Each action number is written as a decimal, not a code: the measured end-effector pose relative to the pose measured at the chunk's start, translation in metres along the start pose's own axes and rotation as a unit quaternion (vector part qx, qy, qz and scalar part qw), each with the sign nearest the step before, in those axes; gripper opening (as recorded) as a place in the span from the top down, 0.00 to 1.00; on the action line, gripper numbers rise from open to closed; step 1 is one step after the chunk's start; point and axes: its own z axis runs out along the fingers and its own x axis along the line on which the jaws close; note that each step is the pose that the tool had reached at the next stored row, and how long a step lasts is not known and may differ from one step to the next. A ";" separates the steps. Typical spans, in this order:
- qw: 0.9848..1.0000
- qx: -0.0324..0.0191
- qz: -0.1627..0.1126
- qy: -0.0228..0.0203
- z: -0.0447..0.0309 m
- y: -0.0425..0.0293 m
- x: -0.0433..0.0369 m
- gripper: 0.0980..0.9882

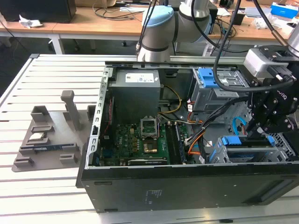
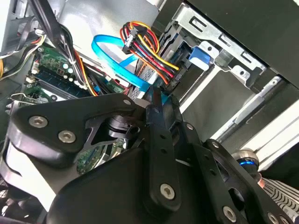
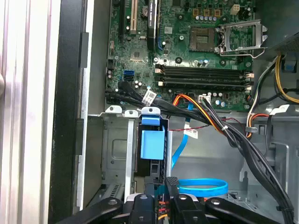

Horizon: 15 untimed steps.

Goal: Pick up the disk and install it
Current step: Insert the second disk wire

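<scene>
The disk (image 1: 250, 143) stands on edge in the grey drive cage (image 1: 282, 148) at the case's front corner, on the exterior view's right. Blue bracket pieces show at both of its ends. My gripper (image 1: 262, 133) reaches in at a slant from the right and behind, fingers on its upper edge and closed across its thickness. In the first wrist view the disk's blue bracket (image 3: 152, 142) sits in the cage slot (image 3: 117, 154), and my gripper (image 3: 162, 186) grips the near end. In the second wrist view my gripper (image 2: 154, 100) shows narrow, with blue at its tips.
The open computer case (image 1: 140, 186) lies on a slatted table. Cable bundles (image 3: 219, 126) and a blue data cable (image 3: 201, 186) run close beside the cage. A second cage with a blue latch (image 1: 210, 79) sits further back. A grey fixture tray (image 1: 46, 149) holding a small chip (image 1: 37, 136) lies outside.
</scene>
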 end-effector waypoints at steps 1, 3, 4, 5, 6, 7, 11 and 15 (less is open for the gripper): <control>1.000 0.000 0.000 0.000 -0.0023 0.0001 -0.0005 0.86; 1.000 0.000 0.000 0.000 -0.0109 0.0004 -0.0013 0.99; 1.000 0.000 0.000 0.000 -0.0168 0.0007 -0.0014 0.99; 1.000 0.000 0.000 0.000 -0.0194 0.0008 -0.0013 0.99; 1.000 0.000 0.000 0.000 -0.0216 0.0009 -0.0012 0.99; 1.000 0.000 0.000 0.000 -0.0238 0.0010 -0.0012 0.99; 1.000 0.000 0.000 0.000 -0.0260 0.0011 -0.0011 0.99; 1.000 0.000 0.000 0.000 -0.0262 0.0011 -0.0011 0.99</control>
